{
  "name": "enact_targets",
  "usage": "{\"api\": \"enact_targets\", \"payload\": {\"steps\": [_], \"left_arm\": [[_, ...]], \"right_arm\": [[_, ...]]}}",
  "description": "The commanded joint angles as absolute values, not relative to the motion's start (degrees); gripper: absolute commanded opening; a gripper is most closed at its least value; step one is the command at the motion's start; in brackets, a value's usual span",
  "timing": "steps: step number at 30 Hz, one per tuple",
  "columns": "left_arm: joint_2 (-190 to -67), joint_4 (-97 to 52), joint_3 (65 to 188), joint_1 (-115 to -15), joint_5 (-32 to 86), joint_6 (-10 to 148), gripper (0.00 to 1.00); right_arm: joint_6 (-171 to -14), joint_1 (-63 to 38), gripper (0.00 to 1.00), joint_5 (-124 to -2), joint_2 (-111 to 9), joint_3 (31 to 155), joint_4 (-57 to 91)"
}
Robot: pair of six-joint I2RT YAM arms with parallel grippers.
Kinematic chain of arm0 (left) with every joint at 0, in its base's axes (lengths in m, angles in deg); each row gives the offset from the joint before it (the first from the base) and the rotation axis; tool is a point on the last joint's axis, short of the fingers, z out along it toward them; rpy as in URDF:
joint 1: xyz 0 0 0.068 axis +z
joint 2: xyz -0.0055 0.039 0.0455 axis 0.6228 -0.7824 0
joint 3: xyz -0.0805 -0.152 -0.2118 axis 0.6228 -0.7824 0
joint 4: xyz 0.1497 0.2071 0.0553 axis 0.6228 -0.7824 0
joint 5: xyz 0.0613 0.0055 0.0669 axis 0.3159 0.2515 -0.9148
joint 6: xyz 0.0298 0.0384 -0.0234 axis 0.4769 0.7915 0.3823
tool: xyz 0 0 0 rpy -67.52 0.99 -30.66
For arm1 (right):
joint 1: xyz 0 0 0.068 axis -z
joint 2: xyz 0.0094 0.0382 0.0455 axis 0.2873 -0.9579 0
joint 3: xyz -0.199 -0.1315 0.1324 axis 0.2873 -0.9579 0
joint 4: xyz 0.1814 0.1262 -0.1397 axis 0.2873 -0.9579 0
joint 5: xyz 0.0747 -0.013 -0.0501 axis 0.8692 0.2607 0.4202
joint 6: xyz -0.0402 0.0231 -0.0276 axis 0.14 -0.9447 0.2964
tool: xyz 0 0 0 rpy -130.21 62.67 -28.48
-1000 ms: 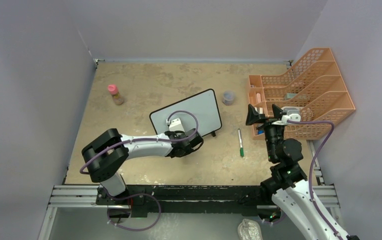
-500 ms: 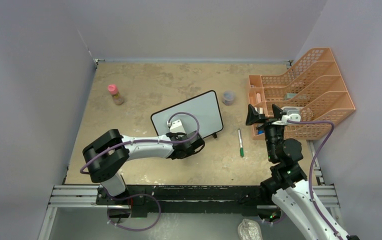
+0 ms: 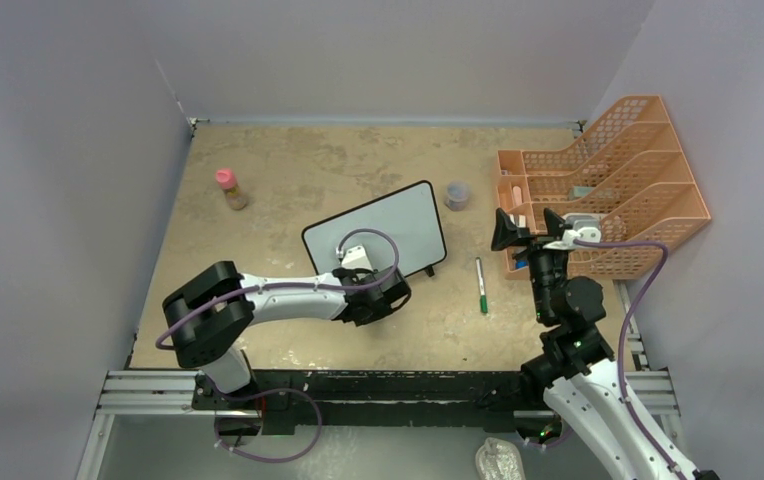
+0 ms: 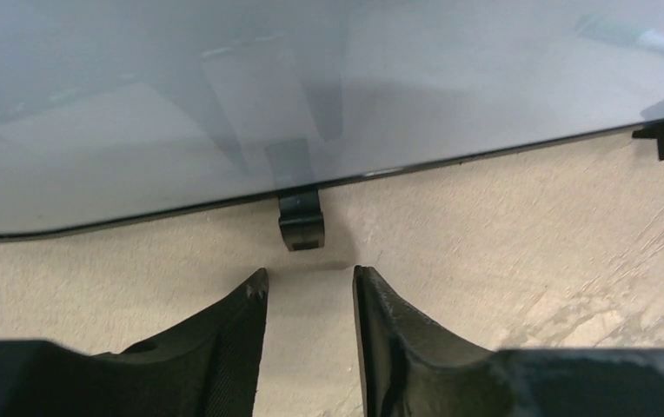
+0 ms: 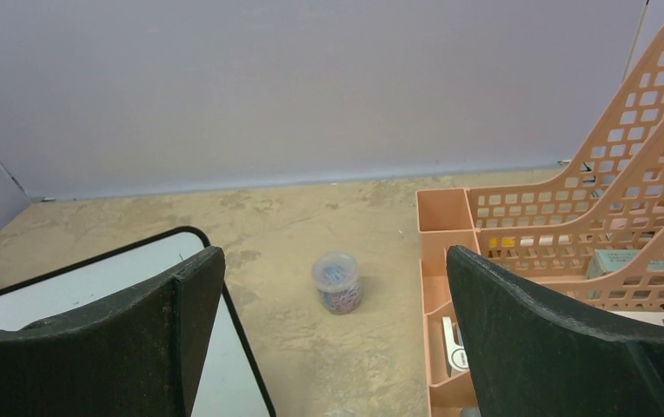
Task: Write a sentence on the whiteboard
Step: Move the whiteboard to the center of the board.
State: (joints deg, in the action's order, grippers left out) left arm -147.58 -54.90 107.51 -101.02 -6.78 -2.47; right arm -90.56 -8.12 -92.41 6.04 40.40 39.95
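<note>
Across the table in the top view, the white rectangular whiteboard with a thin black frame [image 3: 378, 228] is sitting mid-table, showing no writing. A slim green-and-white marker pen [image 3: 480, 285] is lying just right of it, its long axis running near-to-far, closer to the right gripper [image 3: 530, 232] than the left gripper [image 3: 363, 275]; that arm likely suits the pickup. From the left wrist, the fingers are standing slightly apart, gripping nothing, pointing at the whiteboard's black foot [image 4: 300, 221]. From the right wrist, the jaws are gaping wide and empty above the table.
</note>
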Motion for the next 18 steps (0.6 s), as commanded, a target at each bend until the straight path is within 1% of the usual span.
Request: {"api": "enact_targets", "payload": {"steps": [1, 5, 7, 13, 15, 18], "left_arm": [[-144.89, -58.69, 108.99, -101.87, -5.61, -2.56, 0.42], [-142.37, -60.71, 110.45, -102.36, -5.63, -0.98, 0.51], [-140.22, -61.69, 110.85, -102.73, -6.43, -0.16, 0.54], [-132.61, -66.35, 112.31, -102.86, -9.93, 4.75, 0.65], [-130.28, -67.89, 112.81, -102.86, -11.09, 6.88, 0.67], [-126.14, -69.76, 113.37, -102.86, -13.05, 10.25, 0.71]], "right_arm": [[-90.49, -8.45, 0.99, -92.35, 4.80, 43.50, 40.48], [-93.35, -8.44, 0.99, -92.02, 1.76, 47.42, 37.23], [-96.47, -8.44, 0.99, -92.72, -1.33, 50.93, 33.68], [-104.69, -8.45, 0.99, -92.78, -13.13, 65.23, 17.08], [-106.14, -8.45, 0.99, -90.81, -16.54, 70.13, 11.36], [-106.21, -8.45, 0.99, -85.13, -19.98, 74.11, 7.37]]}}
